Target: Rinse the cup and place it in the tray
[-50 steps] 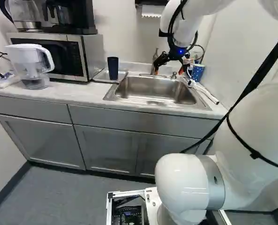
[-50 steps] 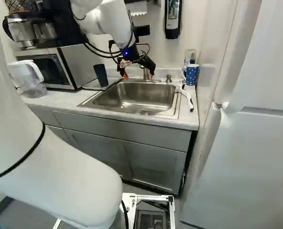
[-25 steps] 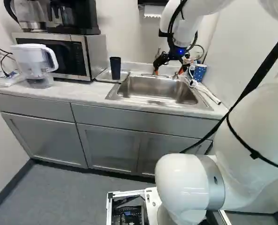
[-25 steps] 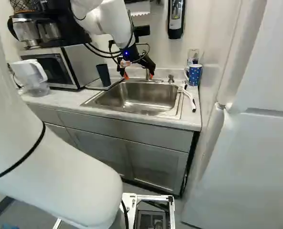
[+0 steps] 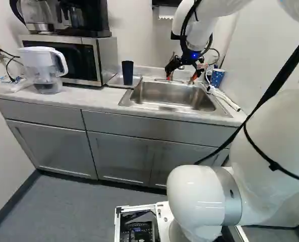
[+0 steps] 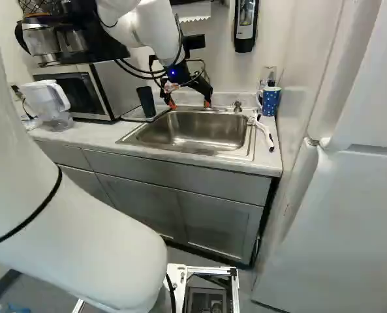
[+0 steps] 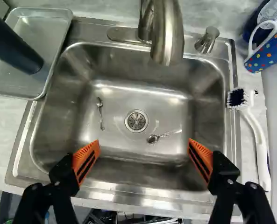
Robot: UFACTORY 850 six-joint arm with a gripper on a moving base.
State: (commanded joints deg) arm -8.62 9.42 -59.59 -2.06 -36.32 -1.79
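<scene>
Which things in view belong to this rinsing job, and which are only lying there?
For the job: sink, faucet, tray, gripper; the cup meant may be the dark cup or dotted mug.
Lying about: spoons, scrub brush, water pitcher.

No text, brand, number or sign readable in any view. Label on bottle (image 7: 273, 11) beyond far right corner of sink (image 7: 161, 107), beside spotted mug (image 7: 271, 50): print too small to read. Label on dispenser (image 6: 246, 25), on wall above and behind sink: unreadable. Markings on control panel of microwave (image 5: 90, 61), left of sink in left base view: too small to make out.
</scene>
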